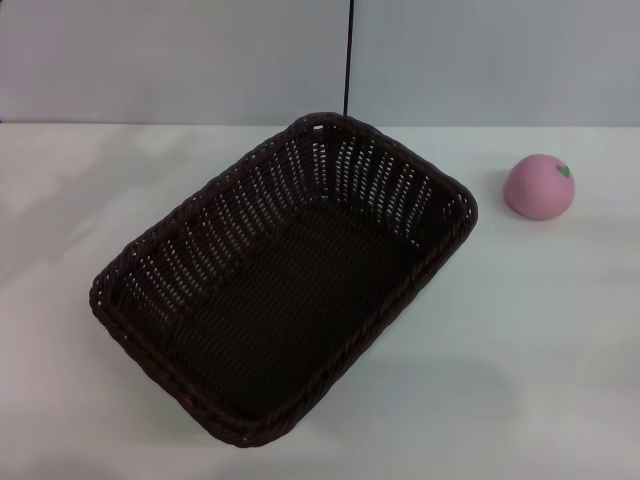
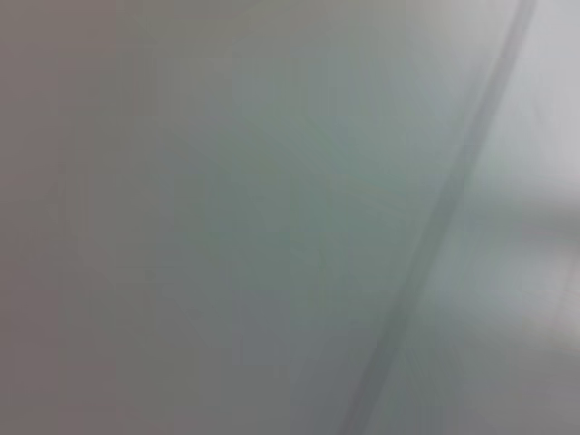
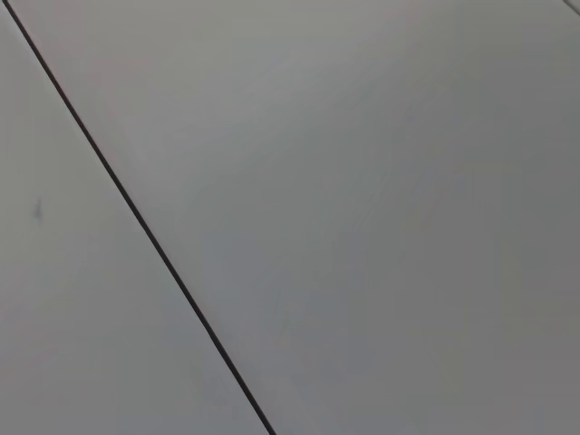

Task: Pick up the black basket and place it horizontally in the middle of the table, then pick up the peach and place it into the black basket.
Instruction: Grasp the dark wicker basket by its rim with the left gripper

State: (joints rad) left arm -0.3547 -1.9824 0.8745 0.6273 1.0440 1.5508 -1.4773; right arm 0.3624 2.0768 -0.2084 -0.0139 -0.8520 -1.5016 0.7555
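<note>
Black basket — large, rectangular, dark woven, braided rim, open-weave sides. Standing upright on the white tabletop, long axis skewed diagonally, one corner aimed at the back wall. Empty: nothing but bare weave on its floor.

Peach — small, pink, round, green leaf mark on top. Resting on the tabletop beyond the basket's far right corner, near it but apart, not touching.

Left pincer, right pincer — neither in the head view; wrist views giving only plain pale surface crossed by a dark line. Spread or pressed together: cannot tell, neither one showing in any view.

Step in hand, judged: lifting the basket, not yet begun. Advisable to take the braided rim at the middle of a long side rather than at a rounded corner, to keep the load level; to turn it while lifted until its long sides run across the tabletop; to set it down centred, clear of the peach, so that the fruit is not nudged into rolling off.

Contents of basket after the full task: one peach. At present: none.
</note>
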